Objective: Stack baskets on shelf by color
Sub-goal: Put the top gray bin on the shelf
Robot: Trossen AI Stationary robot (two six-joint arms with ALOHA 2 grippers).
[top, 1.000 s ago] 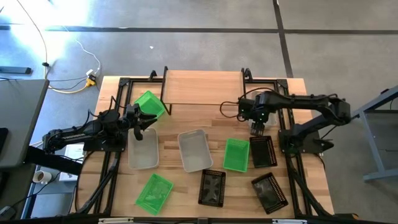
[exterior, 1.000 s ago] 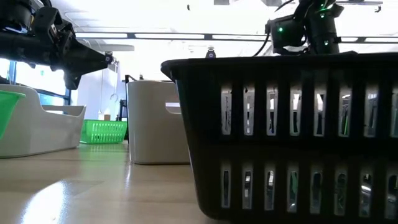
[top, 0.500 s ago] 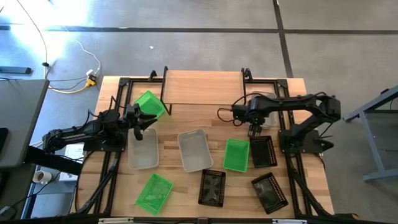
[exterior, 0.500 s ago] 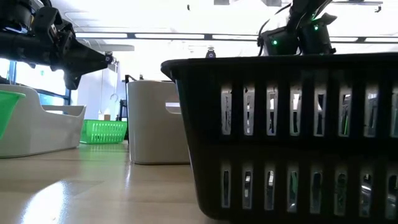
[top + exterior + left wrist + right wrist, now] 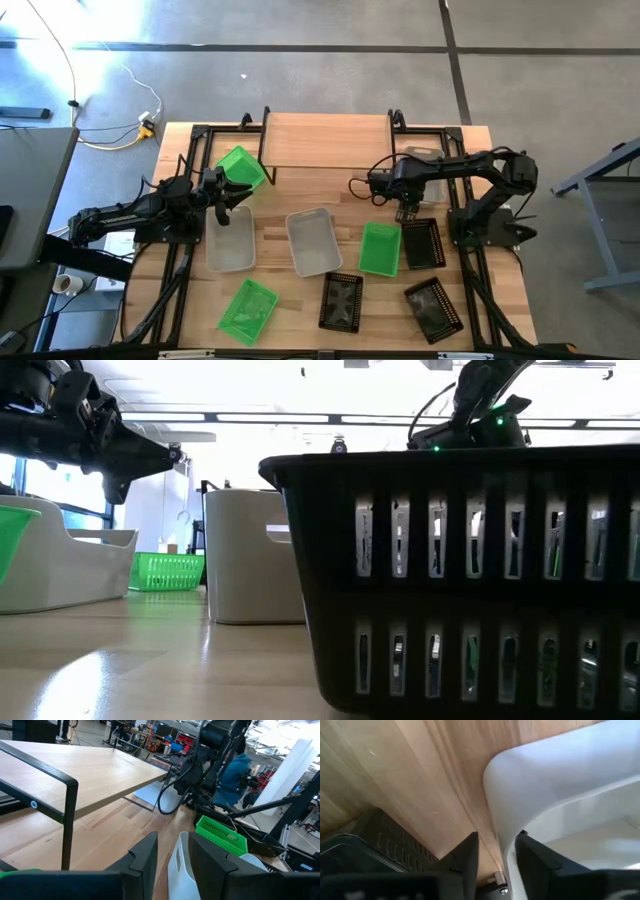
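light-wood bench (image 5: 300, 290) carries everything, with the low light-wood shelf on thin black legs (image 5: 325, 140) along its far edge. near the shelf's left end a bright green perforated plastic basket (image 5: 240, 167) lies tilted on the bench. in the middle row sit a pale grey plastic basket on the left (image 5: 229, 237), a second pale grey basket (image 5: 313, 240) beside it, a second green basket (image 5: 379, 248), and a black perforated basket (image 5: 422, 244) touching the green one's right side. in the near row lie a third green basket (image 5: 247, 307), a second black basket (image 5: 342, 300) and a third black basket (image 5: 434, 310), each turned at an angle. a third pale grey basket (image 5: 560, 795) stands near the shelf's right end under the right gripper (image 5: 496, 855), its fingers (image 5: 465, 860) closing over the rim, one inside and one outside the wall. the left gripper (image 5: 172, 862) hangs well above the far end of the left grey basket, its fingers (image 5: 142, 862) part open and empty.
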